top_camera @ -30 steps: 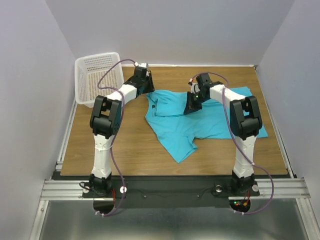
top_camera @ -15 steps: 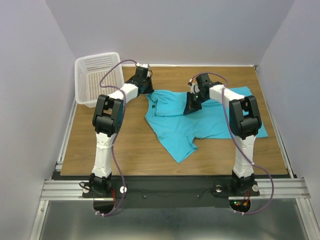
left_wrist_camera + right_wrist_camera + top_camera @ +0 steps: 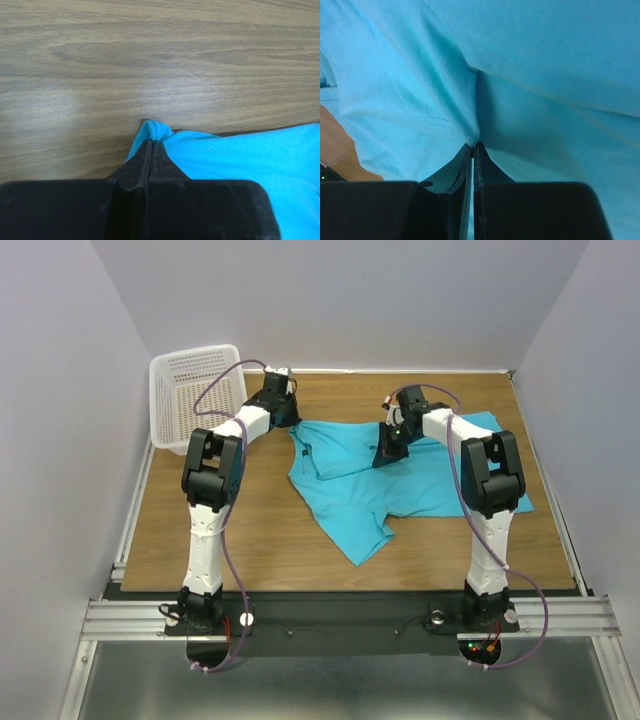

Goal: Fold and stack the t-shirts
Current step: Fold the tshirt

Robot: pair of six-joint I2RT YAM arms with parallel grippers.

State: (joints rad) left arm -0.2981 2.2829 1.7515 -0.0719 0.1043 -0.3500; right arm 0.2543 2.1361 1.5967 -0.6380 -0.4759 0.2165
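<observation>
While left claw and right claw pinch t-shirt, basket seemingly apart.

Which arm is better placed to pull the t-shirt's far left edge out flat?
Likely left. The left jaws are shut on that edge of the t-shirt, beside table; the right jaws pinch a bunched fold mid-shirt.

Left pincer has clamped onto the t-shirt, perhaps its sleeve.
</observation>
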